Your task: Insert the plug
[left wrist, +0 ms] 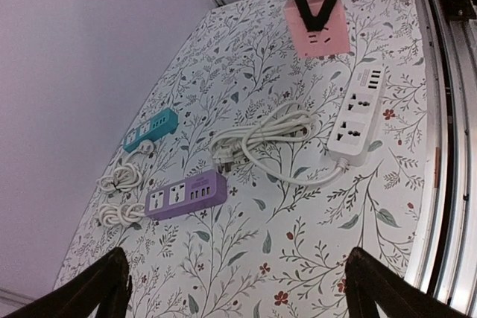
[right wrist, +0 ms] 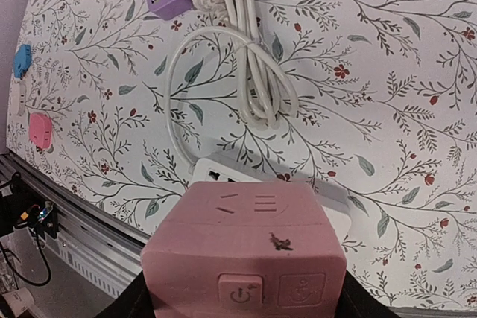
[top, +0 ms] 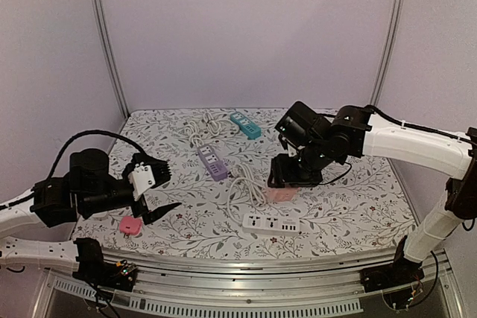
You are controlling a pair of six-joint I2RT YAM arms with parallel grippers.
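My right gripper [top: 287, 176] is shut on a pink cube socket [top: 282, 193], well above the table's middle right. The cube fills the right wrist view [right wrist: 246, 251], with slots and a power button facing the camera; it also shows in the left wrist view [left wrist: 317, 24]. A white power strip [top: 271, 223] lies just in front of it. Its coiled white cable [left wrist: 268, 135] ends in a white plug [left wrist: 223, 158] beside a purple power strip [left wrist: 186, 194]. My left gripper [top: 160, 193] is open and empty above the table's left front, with fingers [left wrist: 104, 288] spread wide.
A teal power strip [top: 245, 125] with a coiled cord lies at the back. A small pink block [top: 130, 224] sits at the front left, under my left gripper. A metal rail [top: 246, 266] runs along the near edge. White walls enclose the table.
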